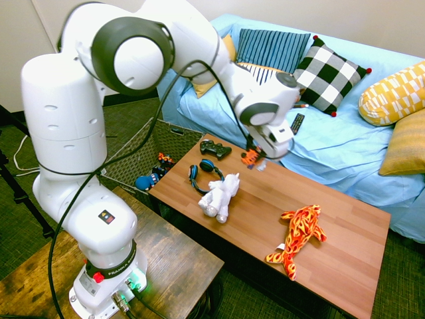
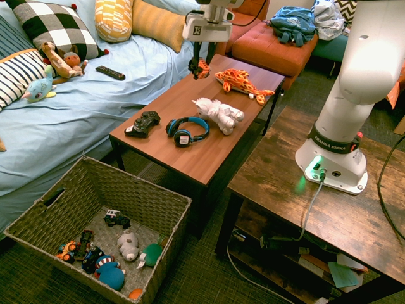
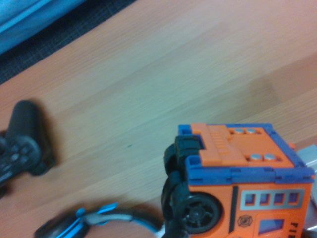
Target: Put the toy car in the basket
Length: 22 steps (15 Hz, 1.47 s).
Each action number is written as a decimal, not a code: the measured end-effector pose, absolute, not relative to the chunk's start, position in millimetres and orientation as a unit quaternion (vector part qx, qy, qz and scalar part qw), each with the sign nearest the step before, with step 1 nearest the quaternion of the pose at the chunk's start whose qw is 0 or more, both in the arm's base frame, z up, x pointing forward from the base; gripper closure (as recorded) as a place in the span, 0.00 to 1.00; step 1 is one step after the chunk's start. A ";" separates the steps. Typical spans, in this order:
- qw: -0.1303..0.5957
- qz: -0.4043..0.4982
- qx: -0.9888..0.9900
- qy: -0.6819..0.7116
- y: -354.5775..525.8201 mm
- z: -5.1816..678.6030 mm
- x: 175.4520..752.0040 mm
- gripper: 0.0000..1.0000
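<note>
The gripper [image 2: 201, 62] is closed on the toy car [image 3: 247, 173], which hangs above the coffee table [image 1: 345, 219], apart from the wood. From the second camera's side, the basket [image 2: 41, 216] stands on the floor at the near left, past the table's near end, with several small toys lying in it.

The likeliest trouble is a drop on the way over. The car is boxy, with wheels and raised edges, so if the fingers have it by an uneven part, a jerk or a quick turn could make it twist or slide out. It could then land on the table or on the floor by the table's end.

A low path is the next risk. The white plush toy [image 2: 218, 116], the headphones [image 2: 188, 131] and the game controller [image 2: 143, 123] lie on the table between the car and the basket, and a car carried too low could clip one and push it off the edge.

At the basket, the tall woven wall could catch the car or the fingers if the arm comes down early. Letting go short of the rim would leave the car outside; letting go from too high could make it bounce off the toys inside.
</note>
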<state>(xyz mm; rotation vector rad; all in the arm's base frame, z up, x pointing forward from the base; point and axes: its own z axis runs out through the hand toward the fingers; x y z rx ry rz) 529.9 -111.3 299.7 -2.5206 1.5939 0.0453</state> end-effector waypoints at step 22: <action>-0.063 0.060 -0.901 0.426 463.9 279.9 574.4 0.00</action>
